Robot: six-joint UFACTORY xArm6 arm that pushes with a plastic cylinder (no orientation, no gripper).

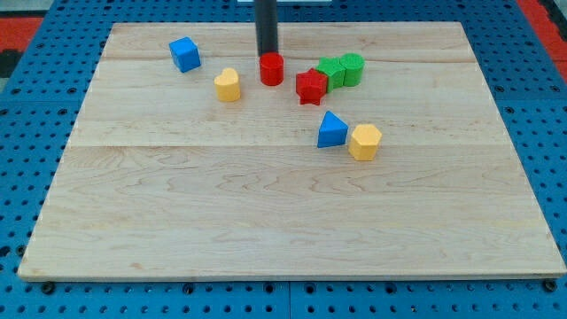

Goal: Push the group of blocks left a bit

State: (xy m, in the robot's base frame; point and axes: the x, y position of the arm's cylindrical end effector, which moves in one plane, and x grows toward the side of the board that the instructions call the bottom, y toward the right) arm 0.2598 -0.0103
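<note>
A dark rod comes down from the view's top; my tip [267, 54] stands just above and behind a red cylinder [271, 69], touching or nearly touching it. To the right lies a red star-shaped block [311, 86], with a green block [332, 72] and a green cylinder [352, 68] pressed together beside it. A yellow block [228, 85] lies left of the red cylinder. A blue cube [185, 54] sits further left near the top. A blue triangle [331, 130] and a yellow hexagon [364, 142] touch each other below the cluster.
The blocks lie on a light wooden board [283, 221], which rests on a blue perforated surface [549, 133]. All blocks sit in the board's upper half.
</note>
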